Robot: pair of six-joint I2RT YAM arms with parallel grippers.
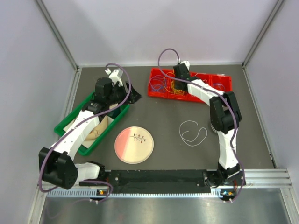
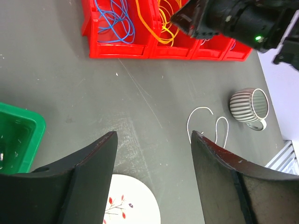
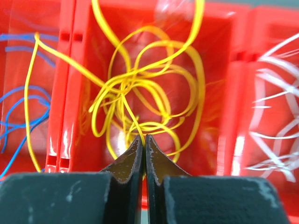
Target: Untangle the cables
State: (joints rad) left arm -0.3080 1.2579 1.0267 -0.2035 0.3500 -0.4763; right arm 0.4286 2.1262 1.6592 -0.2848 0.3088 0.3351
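Observation:
A red tray [image 1: 159,95] with compartments stands at the back. It holds blue cables [image 2: 114,21] on the left, tangled yellow cables [image 3: 140,79] in the middle and white cables [image 3: 275,93] on the right. One yellow strand crosses the divider into the blue compartment. My right gripper [image 3: 144,136] hangs over the middle compartment [image 1: 176,83], shut on a yellow strand. A loose white cable [image 1: 193,132] lies looped on the table, also seen in the left wrist view [image 2: 205,123]. My left gripper [image 2: 154,135] is open and empty above the table, left of the tray [image 1: 131,94].
A green bin [image 1: 70,123] with a beige object sits at the left under my left arm. A pink-white plate [image 1: 134,144] lies front centre. A striped mug [image 2: 249,105] lies on its side by the loose white cable, next to my right arm. Enclosure walls surround the table.

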